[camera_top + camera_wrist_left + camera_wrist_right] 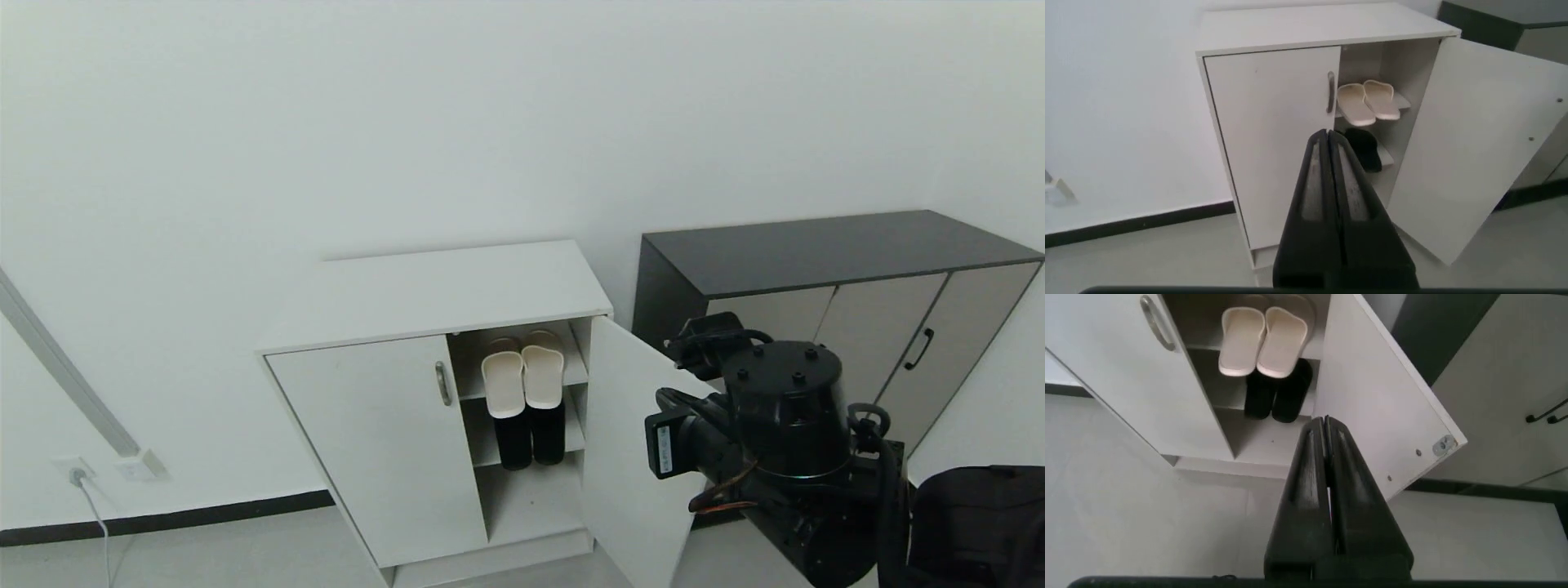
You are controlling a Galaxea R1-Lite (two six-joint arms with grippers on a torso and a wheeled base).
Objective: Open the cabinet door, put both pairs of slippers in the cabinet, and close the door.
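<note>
Right arm (784, 425): black, cylindrical joint cap, four screws (811, 353), white label (664, 445), orange-brown cables (722, 494). Left fingers (1313, 192), right fingers (1349, 486): black, long, tapered.

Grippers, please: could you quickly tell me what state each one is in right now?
Left gripper: jaws shut, empty.
Right gripper: jaws shut, empty.
</note>
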